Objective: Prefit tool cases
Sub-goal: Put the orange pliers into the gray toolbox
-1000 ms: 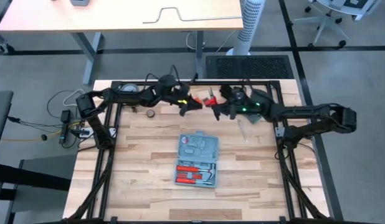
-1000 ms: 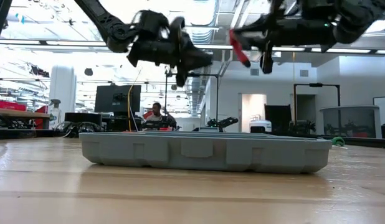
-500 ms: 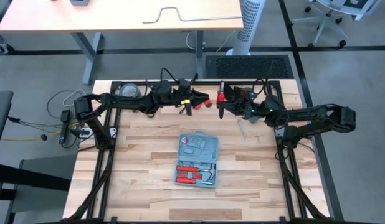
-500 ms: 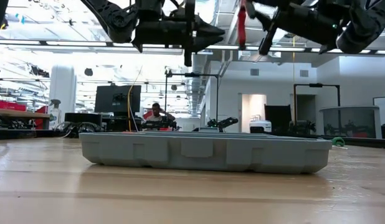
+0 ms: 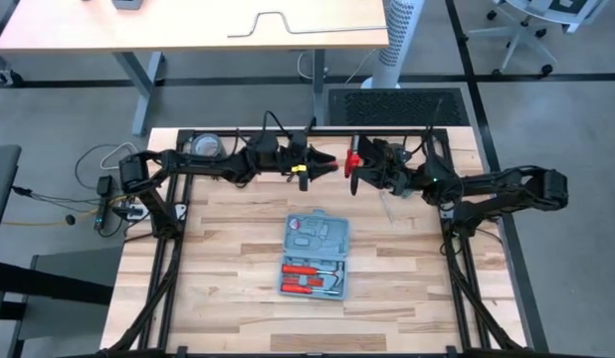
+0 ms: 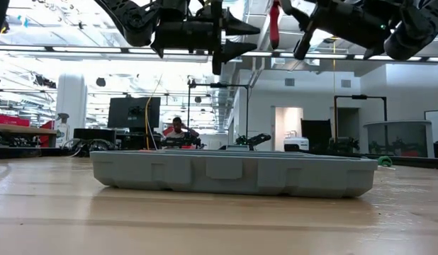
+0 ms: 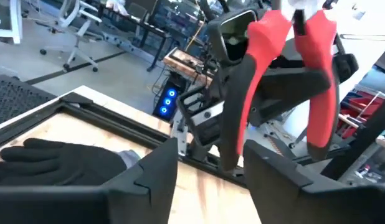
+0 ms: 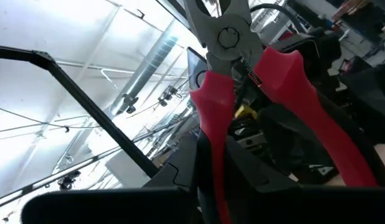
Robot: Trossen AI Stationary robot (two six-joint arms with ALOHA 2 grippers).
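The open light-blue tool case (image 5: 314, 254) lies flat on the wooden table, with red-handled tools in its near half; the low view shows its side wall (image 6: 233, 173). High above the table's far part, my two grippers face each other. My right gripper (image 5: 357, 167) is shut on red-handled pliers (image 8: 242, 68). My left gripper (image 5: 309, 166) is open and points toward the table's right. In the left wrist view its fingers stand apart, with the pliers (image 7: 286, 62) just beyond them. I cannot tell whether it touches them. My right gripper pinches one red handle of the pliers (image 8: 212, 134) between its two fingers, which point about level toward the table's left. The other handle (image 8: 311, 118) stands free beside it. The pliers are lifted well clear of the table, their metal jaws (image 8: 211, 15) pointing away from the gripper.
A black glove (image 7: 49, 165) lies on the table at the far side. A thin metal tool (image 5: 387, 207) lies right of the case, and a small round thing (image 5: 240, 181) lies to the far left. A black frame (image 5: 387, 131) runs round the table.
Both grippers have risen from the table's far middle. My left gripper has swung level and moved a little toward the right. My right gripper has turned and drawn the pliers a little to the right, and the two grippers now face each other closely.
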